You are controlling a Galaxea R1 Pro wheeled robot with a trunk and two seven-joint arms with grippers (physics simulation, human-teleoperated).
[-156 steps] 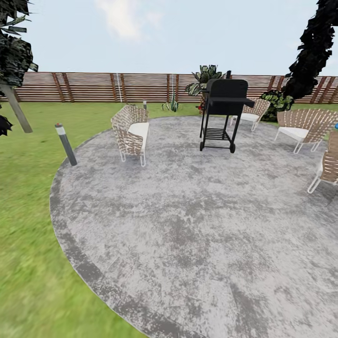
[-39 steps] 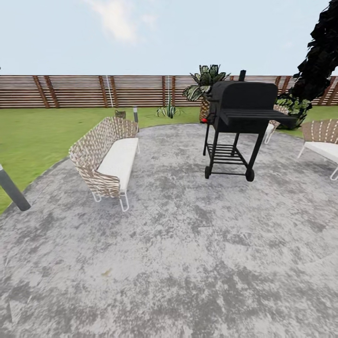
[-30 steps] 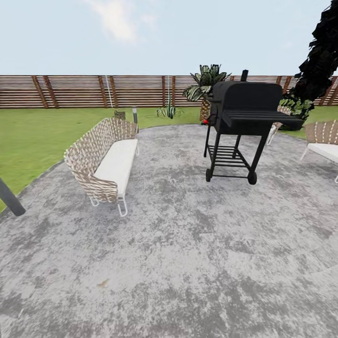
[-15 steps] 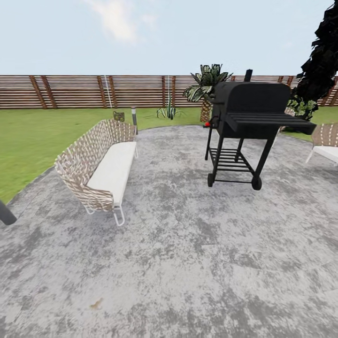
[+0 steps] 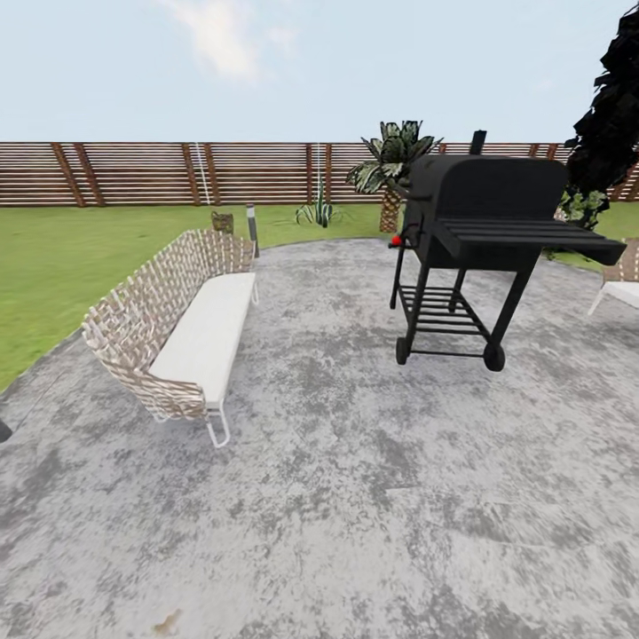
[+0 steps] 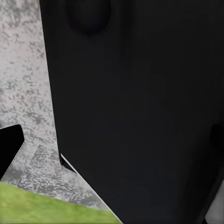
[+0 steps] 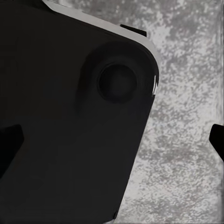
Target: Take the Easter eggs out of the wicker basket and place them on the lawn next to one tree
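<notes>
Right up close it's just the grey stone patio [image 5: 355, 497] underfoot. Both wrist views are mostly blocked by the robot's own black body [image 6: 140, 107], with patio and a strip of grass peeking past, so can't tell if either gripper is clenched or released. A bit further out, a woven bench [image 5: 173, 328] with a white cushion on the left, and a black grill [image 5: 484, 240] on the right. Beyond that the lawn [image 5: 71, 244], with what might be the wicker basket [image 5: 223, 221] by a short post, too small to be sure. Then the slatted fence [image 5: 177, 173].
</notes>
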